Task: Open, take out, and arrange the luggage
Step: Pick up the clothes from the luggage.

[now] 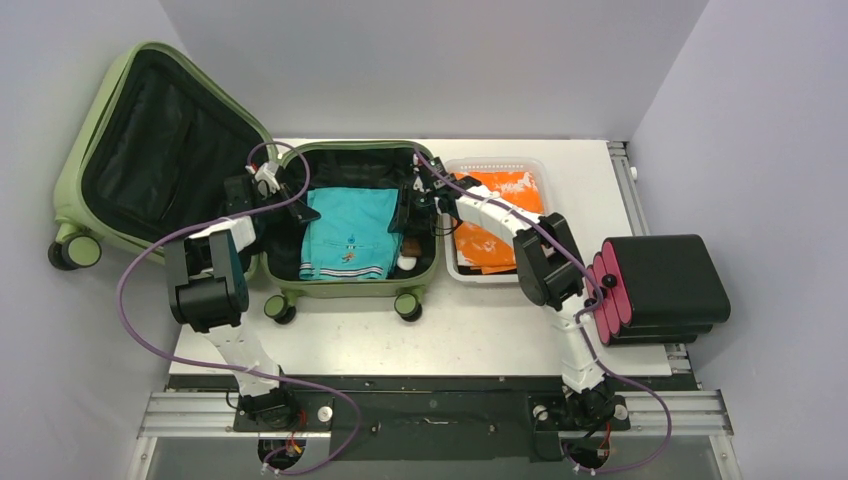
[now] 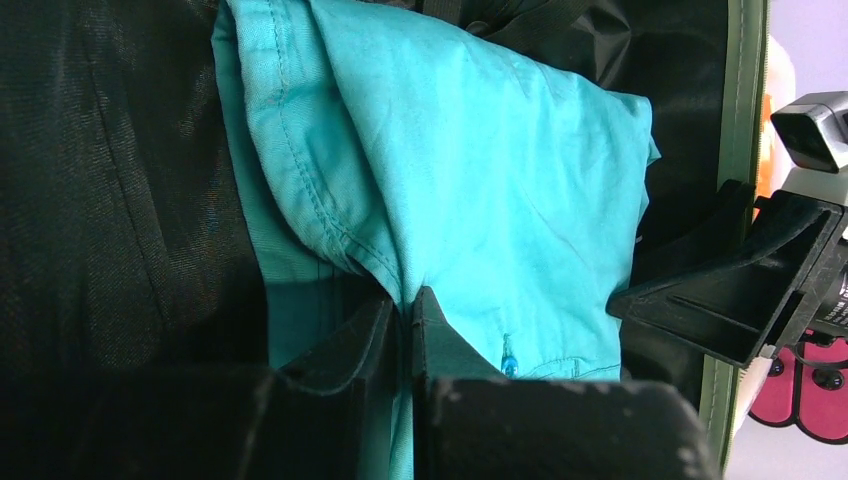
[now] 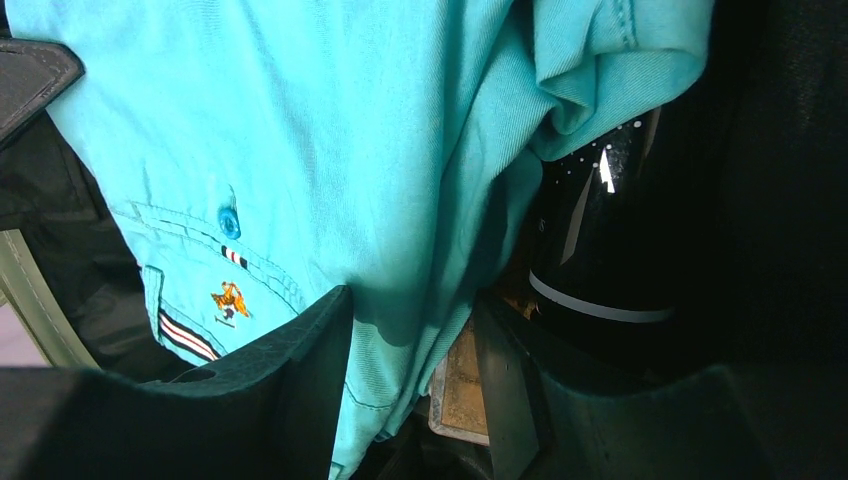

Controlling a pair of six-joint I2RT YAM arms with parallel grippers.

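Left pincer (image 2: 403,303) pinching teal garment (image 2: 470,170), dark bottle (image 3: 600,250) half-hidden

A: Any lettering legible in any view?
B: None. The teal garment (image 3: 300,150) carries a small orange embroidered emblem (image 3: 229,299) and a striped tab (image 3: 186,336), no words. The black bottle (image 3: 600,250) shows a white band and dots only.

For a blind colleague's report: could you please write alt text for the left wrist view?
The left gripper, seen from its own wrist, is shut on a fold of a turquoise garment that lies in the luggage, over its black lining. The right gripper shows at the right edge.
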